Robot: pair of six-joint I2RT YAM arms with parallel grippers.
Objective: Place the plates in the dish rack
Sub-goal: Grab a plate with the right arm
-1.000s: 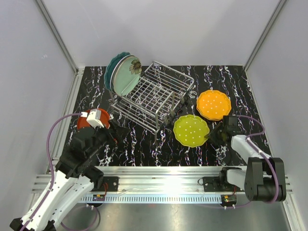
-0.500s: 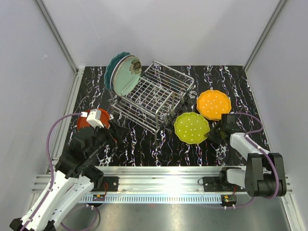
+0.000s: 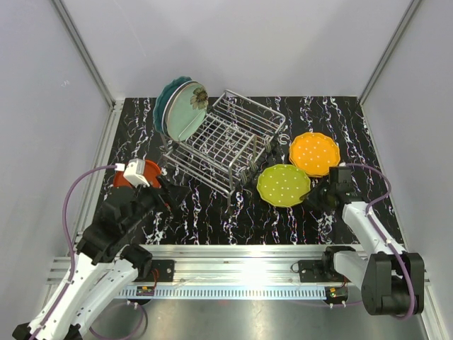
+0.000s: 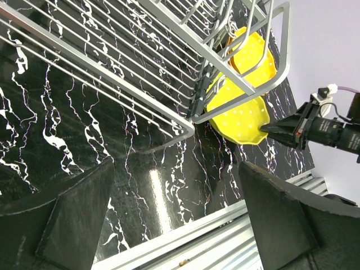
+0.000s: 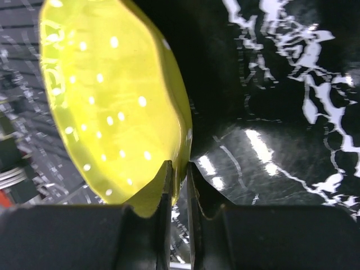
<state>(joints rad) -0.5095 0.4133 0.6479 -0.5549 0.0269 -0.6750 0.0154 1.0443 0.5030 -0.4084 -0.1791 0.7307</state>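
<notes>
Right wrist view: the right gripper [image 5: 177,175] is clamped on the rim of the yellow-green plate [image 5: 112,95], which sits tilted just beside the near corner of the dish rack [image 3: 226,142]. The left gripper [image 4: 174,202] is spread wide and empty above the table [image 3: 212,212]. A red-orange plate [image 3: 119,183] lies partly under the left arm. Farther back, the orange plate [image 3: 314,154] lies flat, and the teal and mint plates [image 3: 182,110] stand at the rack's far left end.

dish rack [image 3: 225,142]: silver wire, mid-table
teal and mint plates [image 3: 181,112]: upright at its far-left end
yellow-green plate [image 3: 283,185]: dotted, tilted
orange plate [image 3: 314,154]: flat, rightward
</notes>
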